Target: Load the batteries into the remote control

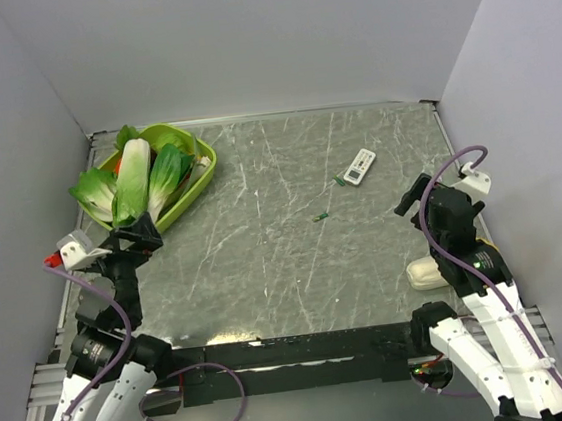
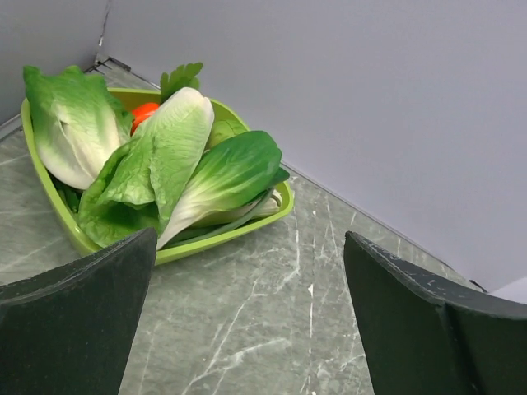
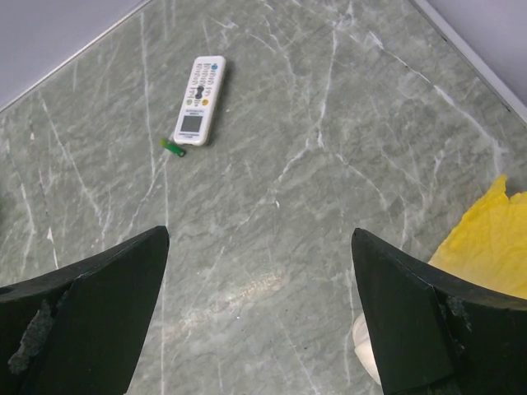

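Note:
The white remote control (image 1: 360, 166) (image 3: 200, 99) lies face up on the marble table, right of centre and toward the back. One green battery (image 1: 339, 180) (image 3: 172, 146) lies touching its near-left end. A second battery (image 1: 322, 216) rests alone, closer to the middle of the table. My right gripper (image 1: 413, 200) (image 3: 259, 239) hovers open and empty near the right edge, well short of the remote. My left gripper (image 1: 141, 235) (image 2: 247, 243) stands open and empty at the left, beside the vegetable bowl.
A lime-green bowl (image 1: 203, 172) (image 2: 230, 239) of leafy vegetables (image 1: 137, 175) (image 2: 165, 156) sits at the back left. A rounded cream-white lump (image 1: 425, 274) (image 3: 362, 346) lies under the right arm, with something yellow (image 3: 486, 243) beside it. Grey walls enclose the table on three sides.

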### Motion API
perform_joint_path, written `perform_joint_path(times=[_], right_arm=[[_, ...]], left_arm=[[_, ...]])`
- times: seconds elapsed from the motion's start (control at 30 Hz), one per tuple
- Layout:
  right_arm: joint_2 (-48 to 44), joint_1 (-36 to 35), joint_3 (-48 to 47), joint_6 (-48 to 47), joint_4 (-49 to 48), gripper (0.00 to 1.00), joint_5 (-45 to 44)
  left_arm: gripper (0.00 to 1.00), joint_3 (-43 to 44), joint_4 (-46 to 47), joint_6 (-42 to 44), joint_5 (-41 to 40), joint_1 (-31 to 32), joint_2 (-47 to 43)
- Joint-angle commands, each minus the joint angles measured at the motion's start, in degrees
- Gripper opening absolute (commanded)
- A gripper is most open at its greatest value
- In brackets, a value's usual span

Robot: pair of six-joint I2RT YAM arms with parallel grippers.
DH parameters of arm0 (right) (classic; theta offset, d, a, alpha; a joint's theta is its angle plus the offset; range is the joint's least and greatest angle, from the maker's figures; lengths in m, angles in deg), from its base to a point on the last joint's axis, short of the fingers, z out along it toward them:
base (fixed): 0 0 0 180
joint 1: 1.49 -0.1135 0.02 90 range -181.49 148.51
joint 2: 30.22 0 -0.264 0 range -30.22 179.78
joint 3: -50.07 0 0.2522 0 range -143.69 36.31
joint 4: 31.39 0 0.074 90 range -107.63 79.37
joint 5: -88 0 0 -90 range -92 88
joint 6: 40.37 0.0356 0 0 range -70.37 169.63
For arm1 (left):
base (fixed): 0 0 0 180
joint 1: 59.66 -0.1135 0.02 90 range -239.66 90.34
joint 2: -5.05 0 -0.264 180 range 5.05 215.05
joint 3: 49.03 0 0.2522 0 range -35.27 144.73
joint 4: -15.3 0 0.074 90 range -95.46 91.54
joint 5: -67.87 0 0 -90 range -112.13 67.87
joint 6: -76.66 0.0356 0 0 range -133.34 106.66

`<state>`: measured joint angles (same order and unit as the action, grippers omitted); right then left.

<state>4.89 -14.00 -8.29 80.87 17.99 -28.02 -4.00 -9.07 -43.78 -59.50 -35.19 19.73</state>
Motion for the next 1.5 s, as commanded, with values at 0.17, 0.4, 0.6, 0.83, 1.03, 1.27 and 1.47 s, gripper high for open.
perform_joint_path(times=[0.17,0.4,0.6,0.83,1.03,1.27,1.47], right_arm=[[5.48,-0.32,-4.71,-3.55,-3.26,1.0,0.53],[18.74,-0.32,-8.91,-6.02,-10.04,1.0,6.07],[40.0,-0.06,-24.19,-2.86,-2.77,1.0,6.95],[64.95,0.3,-44.49,-0.75,7.36,1.0,5.54],[76.84,0.91,-53.03,0.75,7.9,0.98,7.91],[84.32,1.97,-56.91,3.29,6.31,0.96,9.41],[88.19,2.93,-57.44,4.44,5.17,0.9,9.41]], left_arm=[[0.99,-0.33,3.06,0.47,1.42,0.32,0.17],[0.99,0.99,2.09,2.57,2.38,-0.74,3.86],[0.99,0.81,4.2,4.33,6.33,-3.19,6.94],[0.99,1.17,3.84,4.86,7.65,-4.08,9.49],[0.99,1.08,3.84,4.95,8.36,-4.17,10.81],[0.99,1.52,3.23,4.95,8.1,-4.25,11.95],[0.99,1.52,3.05,4.95,8.01,-4.25,12.13]])
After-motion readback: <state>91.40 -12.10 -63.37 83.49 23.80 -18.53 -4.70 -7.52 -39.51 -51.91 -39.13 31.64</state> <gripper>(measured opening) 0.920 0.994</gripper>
